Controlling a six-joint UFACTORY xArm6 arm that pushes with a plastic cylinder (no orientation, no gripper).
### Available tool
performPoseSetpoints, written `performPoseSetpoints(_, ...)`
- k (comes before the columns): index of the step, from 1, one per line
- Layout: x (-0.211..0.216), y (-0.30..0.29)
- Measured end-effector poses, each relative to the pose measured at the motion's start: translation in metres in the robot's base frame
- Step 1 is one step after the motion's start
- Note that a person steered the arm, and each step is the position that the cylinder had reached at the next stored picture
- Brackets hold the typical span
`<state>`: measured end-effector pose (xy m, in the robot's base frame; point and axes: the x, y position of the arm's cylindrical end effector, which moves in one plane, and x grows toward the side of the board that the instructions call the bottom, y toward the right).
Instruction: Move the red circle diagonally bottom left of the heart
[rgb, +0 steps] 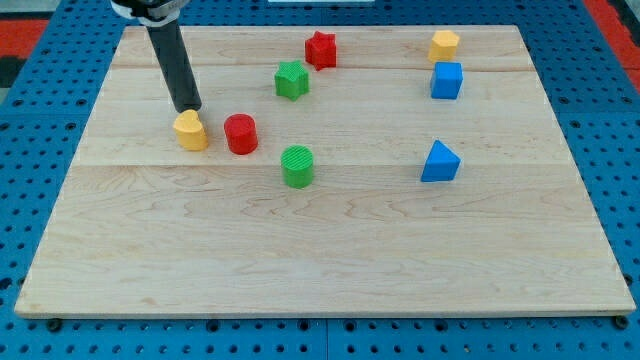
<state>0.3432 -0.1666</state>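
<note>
Approach step: my tip (189, 108), a bare rod holding nothing, sits just above yellow heart (190, 130); reposition right of red circle (240, 133).

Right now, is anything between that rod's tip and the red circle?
Yes. My tip sits just above the yellow heart, at its top edge, and the red circle is on the heart's right. So the heart stands partly between them. Board below-left of the heart looks bare.
</note>
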Motion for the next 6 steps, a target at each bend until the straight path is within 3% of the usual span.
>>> performPoseSetpoints(1,-0.031,0.08)
performPoseSetpoints(2,-0.013,0.1)
performPoseSetpoints(4,0.047,0.047)
performPoseSetpoints(6,0.082,0.077)
